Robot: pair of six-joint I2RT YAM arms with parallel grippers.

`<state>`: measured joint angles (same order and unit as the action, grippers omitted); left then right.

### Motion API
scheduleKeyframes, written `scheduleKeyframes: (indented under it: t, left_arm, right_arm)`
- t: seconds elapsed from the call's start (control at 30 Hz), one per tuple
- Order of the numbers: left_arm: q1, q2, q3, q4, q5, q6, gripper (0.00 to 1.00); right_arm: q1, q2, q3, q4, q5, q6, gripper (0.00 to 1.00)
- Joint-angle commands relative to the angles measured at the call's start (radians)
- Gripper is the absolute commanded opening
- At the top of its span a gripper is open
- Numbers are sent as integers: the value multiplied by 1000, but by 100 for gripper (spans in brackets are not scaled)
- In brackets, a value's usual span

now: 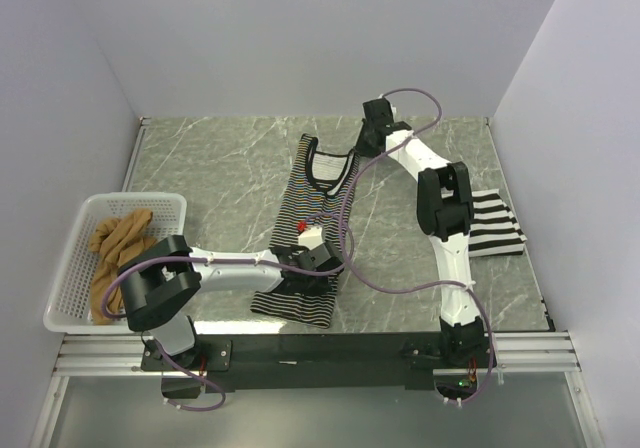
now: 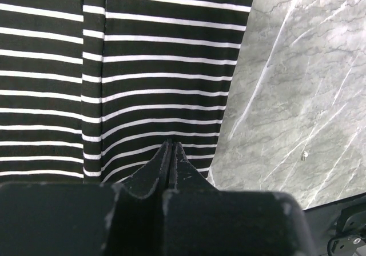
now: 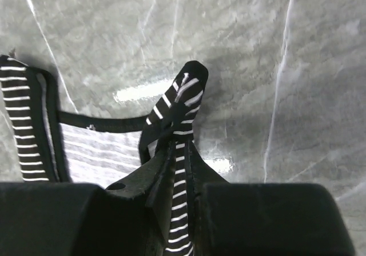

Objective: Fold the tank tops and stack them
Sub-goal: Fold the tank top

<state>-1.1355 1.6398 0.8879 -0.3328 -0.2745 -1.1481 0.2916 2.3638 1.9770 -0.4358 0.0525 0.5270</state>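
Thin-striped tank top [image 1: 315, 193] lies spread lengthwise on the worktop [image 1: 220, 168], with its neck at the end far from the arm bases. The right pincer [image 3: 173, 148] is clenched on its right-side strap [image 3: 186, 90], which stands up off the worktop. The left pincer [image 2: 170, 147] is clenched on cloth by its near hem, where the stripes tent at the tips. A wide-striped tank top [image 1: 495, 223] lies folded to its right. A tan tank top [image 1: 120, 238] is heaped in a basket [image 1: 70, 278] to its left.

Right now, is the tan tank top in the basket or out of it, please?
In: the tan tank top lies crumpled inside the white basket.
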Motion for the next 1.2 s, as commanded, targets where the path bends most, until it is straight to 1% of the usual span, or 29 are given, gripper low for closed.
scheduleKeyframes:
  t: [0.0, 0.47, 0.6, 0.8, 0.83, 0.87, 0.93, 0.97, 1.07, 1.13, 1.17]
  left_arm:
    - [2, -8, -30, -3, 38, -2, 1]
    - [2, -17, -23, -8, 67, 16, 1]
    - [2, -31, -21, -3, 77, 19, 1]
    - [0, -20, 11, 6, 101, 39, 1]
    - [3, -15, 19, 9, 103, 47, 1]
    - [12, -2, 28, 12, 116, 53, 0]
    - [31, 12, 52, 41, 138, 73, 1]
    - [49, 28, 66, 47, 153, 77, 1]
    - [77, 57, 98, 64, 170, 99, 0]
    - [101, 89, 138, 74, 182, 114, 1]
    - [109, 115, 154, 80, 189, 120, 1]
  right_arm:
    - [-8, 14, 83, -4, 18, 8, 19]
    - [-5, 123, 175, -34, -49, 14, 20]
    - [-6, 161, 229, -55, -78, 24, 19]
    - [-9, 186, 283, -84, -101, 11, 21]
    - [-12, 184, 283, -75, -106, 11, 22]
    - [-15, 178, 276, -64, -112, 11, 27]
    - [-25, 166, 276, -34, -141, 10, 31]
    - [-28, 164, 290, -29, -152, 10, 36]
    - [-43, 158, 321, -12, -203, 7, 43]
    - [-49, 126, 315, 17, -223, 7, 48]
    - [-55, 112, 306, 26, -226, 10, 52]
